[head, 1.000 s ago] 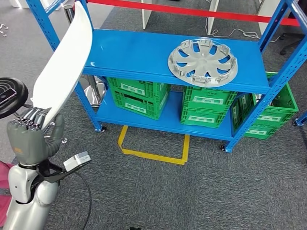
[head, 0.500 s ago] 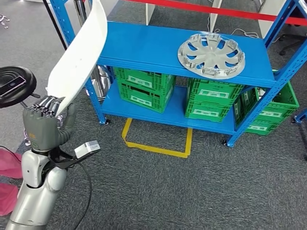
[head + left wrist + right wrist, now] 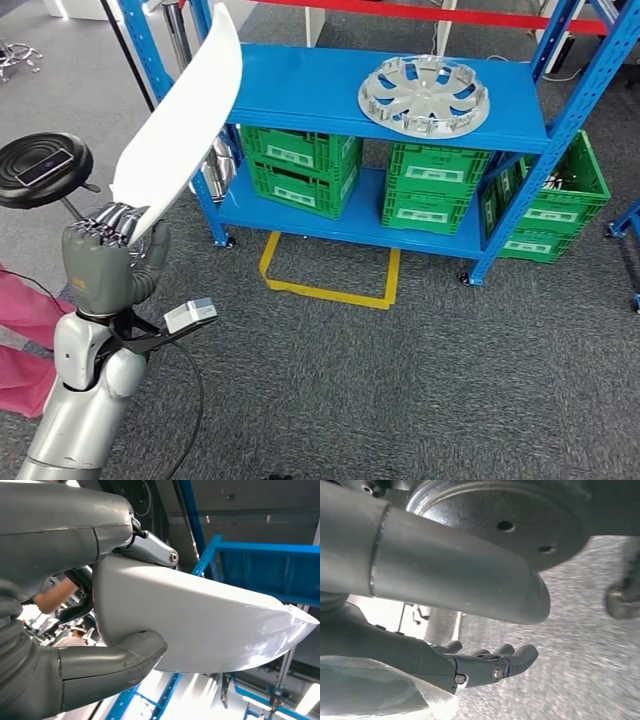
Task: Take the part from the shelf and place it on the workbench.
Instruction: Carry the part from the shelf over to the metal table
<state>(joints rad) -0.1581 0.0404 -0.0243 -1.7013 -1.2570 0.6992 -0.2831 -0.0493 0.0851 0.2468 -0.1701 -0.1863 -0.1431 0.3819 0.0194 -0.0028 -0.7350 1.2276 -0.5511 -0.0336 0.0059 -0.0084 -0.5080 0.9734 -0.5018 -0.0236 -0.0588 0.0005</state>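
Left hand (image 3: 102,262): closed around the lower end of a long white curved panel (image 3: 181,130), held upright.
Right hand (image 3: 486,667): fingers slightly spread, nothing held.
Shelf (image 3: 317,85): blue, 1 silver hubcap (image 3: 423,94) laid on top.

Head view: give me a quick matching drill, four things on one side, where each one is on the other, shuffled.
Things:
1. white curved part
2. silver wheel cover
3. green crates
4. yellow tape outline

Places:
A. on the floor in front of the shelf
B. on the lower shelf board
C. held in the left hand
D. on the upper shelf board

Pairs: 1-C, 2-D, 3-B, 4-A
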